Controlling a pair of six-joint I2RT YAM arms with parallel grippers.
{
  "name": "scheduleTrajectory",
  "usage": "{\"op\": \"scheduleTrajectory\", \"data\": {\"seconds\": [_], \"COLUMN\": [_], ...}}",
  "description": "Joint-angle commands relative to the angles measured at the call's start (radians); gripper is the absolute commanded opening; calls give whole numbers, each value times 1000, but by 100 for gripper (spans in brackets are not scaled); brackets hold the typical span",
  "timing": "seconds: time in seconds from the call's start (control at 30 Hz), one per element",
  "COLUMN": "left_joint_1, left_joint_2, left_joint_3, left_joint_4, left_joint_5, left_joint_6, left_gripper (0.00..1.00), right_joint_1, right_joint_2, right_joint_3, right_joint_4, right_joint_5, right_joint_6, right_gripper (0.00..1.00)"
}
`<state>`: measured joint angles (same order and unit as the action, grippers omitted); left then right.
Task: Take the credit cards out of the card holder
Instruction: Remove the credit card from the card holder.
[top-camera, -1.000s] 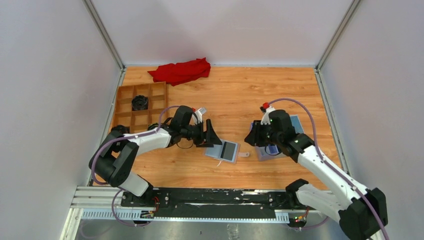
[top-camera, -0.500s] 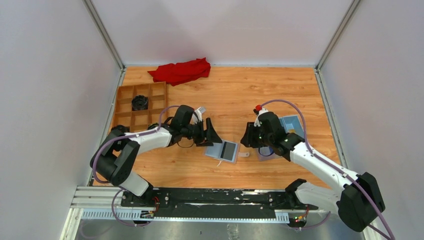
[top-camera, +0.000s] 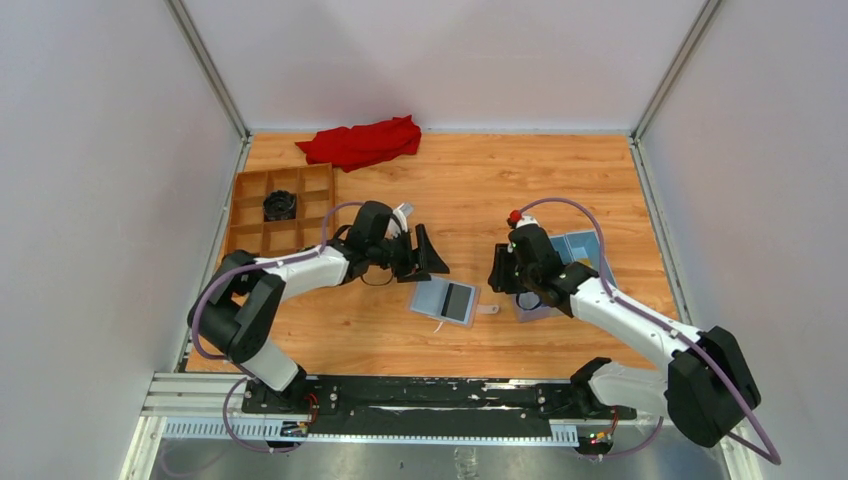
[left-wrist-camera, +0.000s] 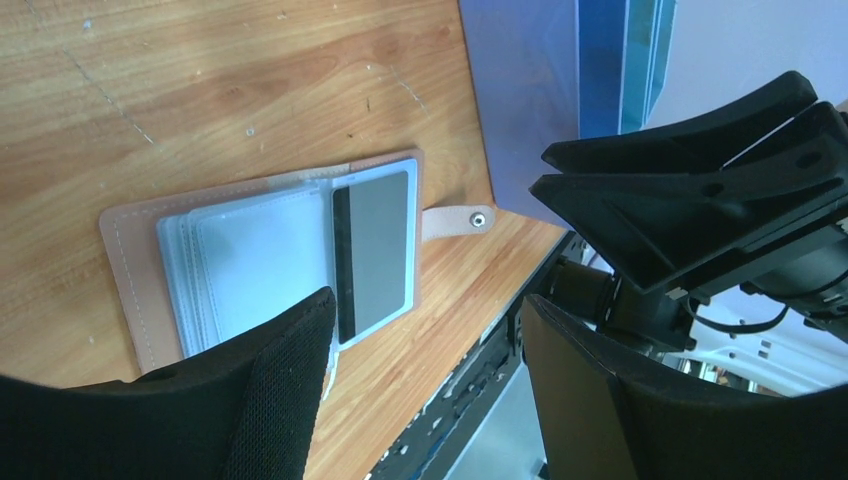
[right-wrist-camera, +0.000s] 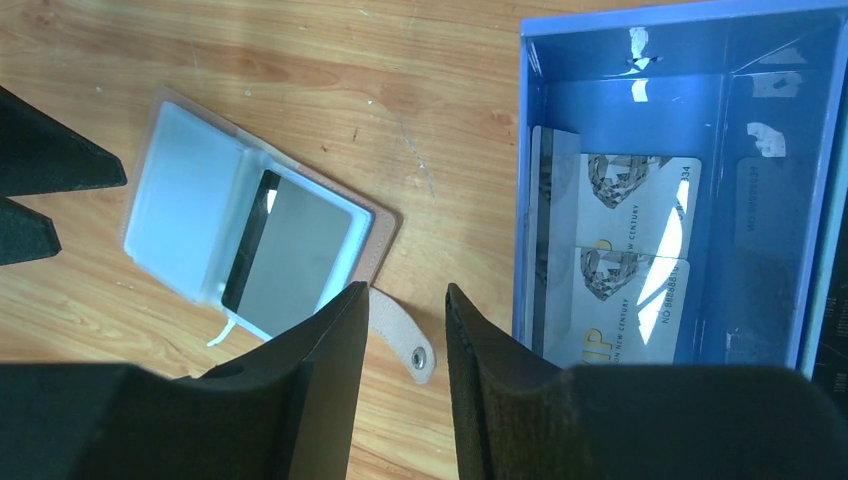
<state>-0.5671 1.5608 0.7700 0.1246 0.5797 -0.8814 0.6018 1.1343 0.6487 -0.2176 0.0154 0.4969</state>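
Tan-pink leather rims the holder (top-camera: 445, 300), which lies open and flat on the wooden counter (top-camera: 480, 190) with its pale sleeves facing up. We see a dark card (right-wrist-camera: 300, 262) tucked into the holder's right half. A strap (right-wrist-camera: 400, 335) with a metal snap sticks out from that same side.

Just beyond the holder's far left corner hangs the left gripper (top-camera: 435, 262). It is clear of the leather, and its jaws are spread wide with nothing between them.

To the holder's right, above the strap, hangs the right gripper (right-wrist-camera: 405, 300). Its jaws stand only a little apart and grasp nothing, and we see bare wood and the strap through the gap.

Just beside the holder on the strap side, not touching it, sits a blue box (right-wrist-camera: 640, 115). Several pale cards (right-wrist-camera: 640, 195) lie flat on its floor, two of them with a gem print.

Well to the holder's left and farther back we find a brown tray (top-camera: 255, 240) with a black round thing (top-camera: 281, 205) in one compartment. Far behind the holder, at the counter's back edge, a red cloth (top-camera: 362, 142) lies crumpled.
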Motion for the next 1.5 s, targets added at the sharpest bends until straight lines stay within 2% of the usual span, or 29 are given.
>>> {"op": "scheduleTrajectory", "data": {"seconds": [0.0,0.2,0.37,0.53,0.73,0.9,1.17,1.33,1.47], "left_joint_1": [-4,-5,-4,-5,-29,-76,-80,-79,-78], "left_joint_2": [34,53,51,54,75,120,124,129,120], "left_joint_3": [45,68,72,79,110,132,89,63,45], "left_joint_4": [-6,-7,-7,-6,-7,-6,-6,-6,-6], "left_joint_5": [12,15,6,3,19,36,44,92,107], "left_joint_6": [-3,-9,-16,-20,-34,-37,-5,35,58], "left_gripper": [71,71,71,71,71,71,70,70,70], "right_joint_1": [15,17,19,19,18,19,29,60,63], "right_joint_2": [29,69,-18,-110,-33,8,52,74,119], "right_joint_3": [-4,5,7,32,47,3,-83,-123,-157], "right_joint_4": [13,17,-4,-49,-51,33,164,209,307], "right_joint_5": [36,9,6,79,37,-127,-253,-222,-245], "right_joint_6": [-26,-50,-70,-101,-92,-50,59,123,165], "right_gripper": [39,39,38,38,38,37,30,29,28]}}
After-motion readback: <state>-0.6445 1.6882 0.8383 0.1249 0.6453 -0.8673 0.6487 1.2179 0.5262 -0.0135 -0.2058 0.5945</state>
